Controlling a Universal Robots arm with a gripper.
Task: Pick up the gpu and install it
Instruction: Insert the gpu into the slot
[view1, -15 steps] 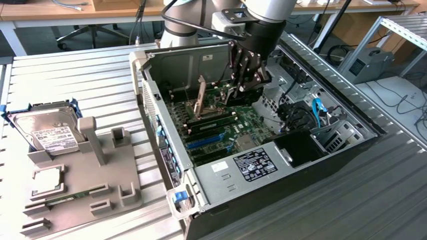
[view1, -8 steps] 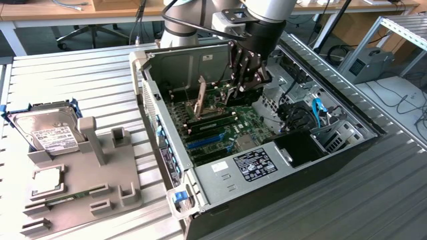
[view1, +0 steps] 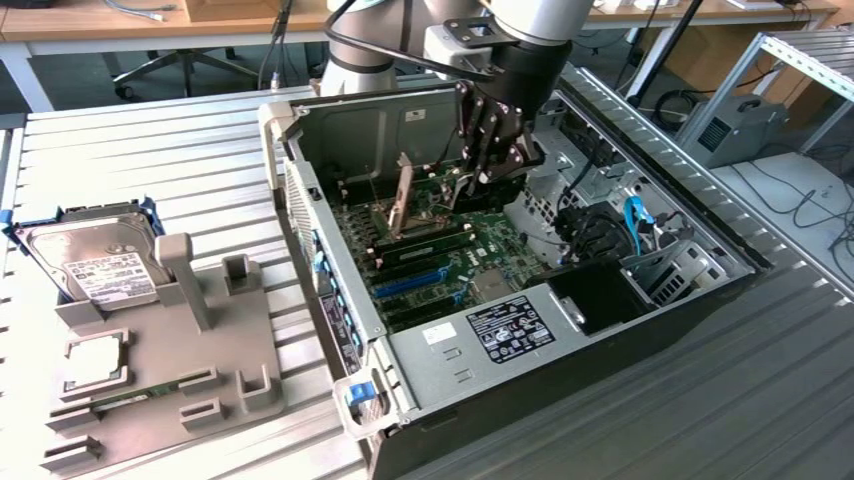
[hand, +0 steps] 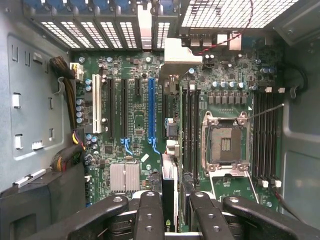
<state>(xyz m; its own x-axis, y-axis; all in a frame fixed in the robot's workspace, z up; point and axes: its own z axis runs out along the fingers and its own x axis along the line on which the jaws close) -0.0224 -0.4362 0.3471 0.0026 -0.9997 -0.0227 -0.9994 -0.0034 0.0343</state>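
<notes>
So the gpu (hand: 168, 200) is a thin black card seen edge-on in the wrist view, standing upright between the gripper's (hand: 170, 215) black fingers (hand: 149, 212), which are clamped on it from both sides. In the exterior view the gripper (view1: 497, 165) hangs down inside the open PC case (view1: 441, 400), above the green motherboard (view1: 441, 255).

The case lies on its side on the slatted metal worktop (view1: 134, 160). Inside you can see the motherboard (hand: 135, 125) with a long blue slot (hand: 151, 107), a couple of black slots beside it and a white one further over, an open CPU socket (hand: 225, 145) with its metal frame, and a small silver heatsink (hand: 124, 177). Blue cables (view1: 635, 220) sit near the drive cage.

Over on the exterior view's left there's a grey holder tray (view1: 174, 370) with a silver hard drive (view1: 94, 262) with a white label standing in it.
</notes>
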